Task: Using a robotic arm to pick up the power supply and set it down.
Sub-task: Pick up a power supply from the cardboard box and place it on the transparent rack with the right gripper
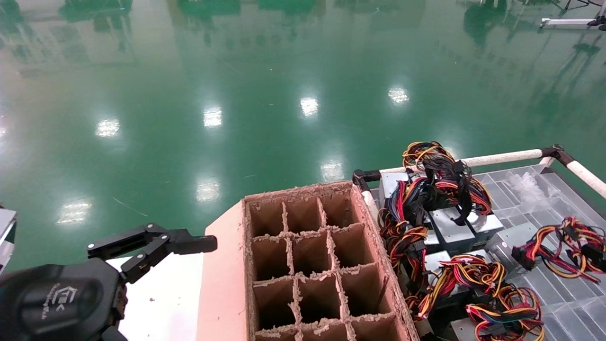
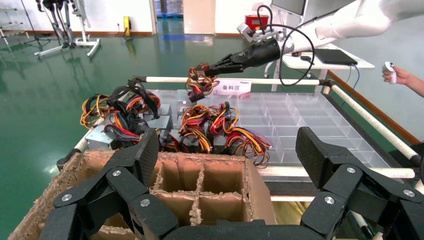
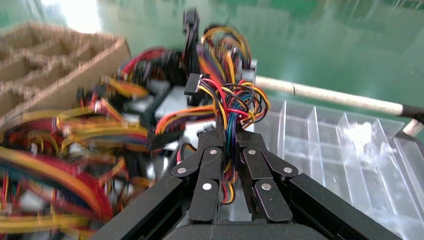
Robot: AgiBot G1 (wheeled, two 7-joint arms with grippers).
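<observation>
Head view: glossy green floor [image 1: 284, 94]; divided cardboard box [image 1: 312, 265] with bare cells, power supplies [image 1: 454, 222] heaped on clear tray [image 1: 563, 293]. Left wrist view: left gripper [image 2: 227, 155] fingers spread above box. Right wrist view: right gripper [image 3: 229, 145] pinching wire bundle [image 3: 235, 102].

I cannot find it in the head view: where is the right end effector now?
The right end effector is shut on a cable bundle above the clear tray, right of the cardboard box; the left wrist view shows it too.

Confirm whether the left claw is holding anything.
No. In the left wrist view the left claw stands wide open and empty above the cardboard divider box.
</observation>
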